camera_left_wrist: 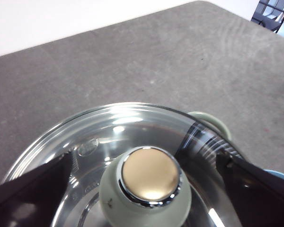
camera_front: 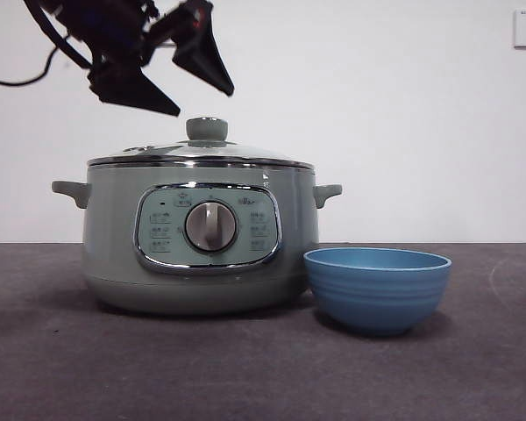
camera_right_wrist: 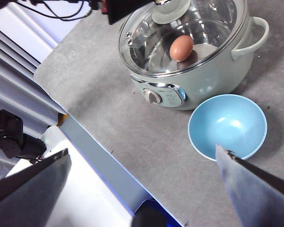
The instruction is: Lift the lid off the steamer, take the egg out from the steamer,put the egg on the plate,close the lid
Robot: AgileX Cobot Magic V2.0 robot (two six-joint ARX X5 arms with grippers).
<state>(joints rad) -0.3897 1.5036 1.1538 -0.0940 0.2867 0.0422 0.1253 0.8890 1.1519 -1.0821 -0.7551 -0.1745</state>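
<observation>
Front view: steamer (camera_front: pixel 200 250) interior hidden behind its wall. Left gripper (camera_front: pixel 180 83) hovers above the lid (camera_front: pixel 202 154), jaws spread wide either side of the knob (camera_left_wrist: pixel 146 189), touching nothing. Lid seated on steamer. Through the glass, the egg (camera_right_wrist: pixel 181 47) lies inside. Blue bowl (camera_front: pixel 377 288) just right of steamer, holding nothing. Right gripper (camera_right_wrist: pixel 142 182) high above the table (camera_front: pixel 53 351), jaws spread, holding nothing.

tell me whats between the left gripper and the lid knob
Nothing: in the front view the left gripper hangs open above the knob with only bare air between.
</observation>
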